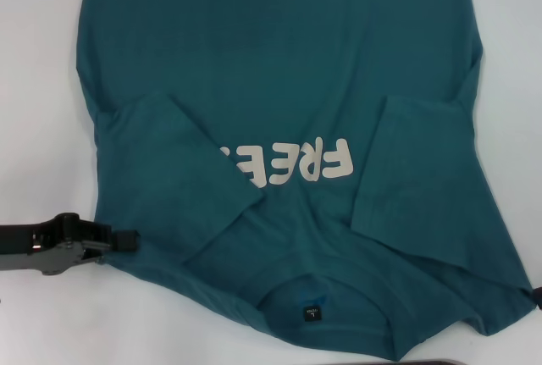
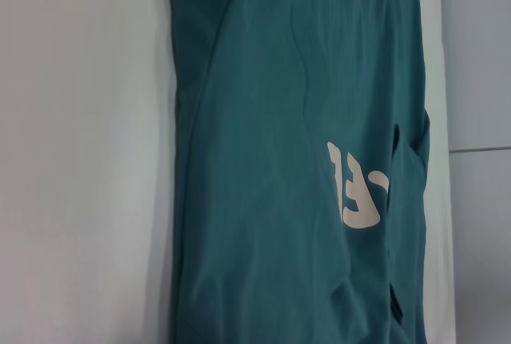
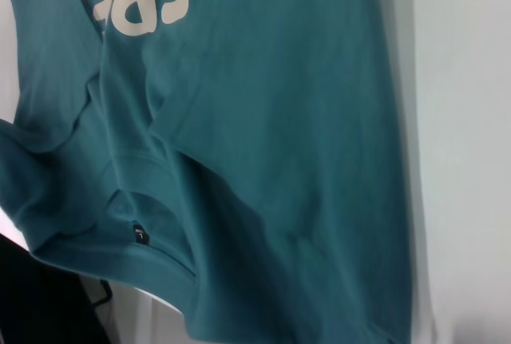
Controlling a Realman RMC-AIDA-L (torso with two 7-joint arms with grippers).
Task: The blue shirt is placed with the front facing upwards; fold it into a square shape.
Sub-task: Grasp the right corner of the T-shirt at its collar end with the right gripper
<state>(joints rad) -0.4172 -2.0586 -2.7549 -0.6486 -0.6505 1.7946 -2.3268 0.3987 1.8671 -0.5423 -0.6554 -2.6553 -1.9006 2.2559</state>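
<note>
Teal cotton, the blue shirt (image 1: 288,85) lay print-up on the white tabletop (image 1: 38,60), both sleeves folded inward. Left end effector (image 1: 127,240) sat at its edge, apparently closed, grip uncertain; right one barely seen.

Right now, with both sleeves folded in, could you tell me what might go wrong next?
The left gripper sits at the blue shirt edge; pulling there could drag the whole cloth instead of folding it. The left sleeve lies skewed over the FREE! print, so the next fold may come out uneven. The right gripper barely shows at the far edge.
</note>
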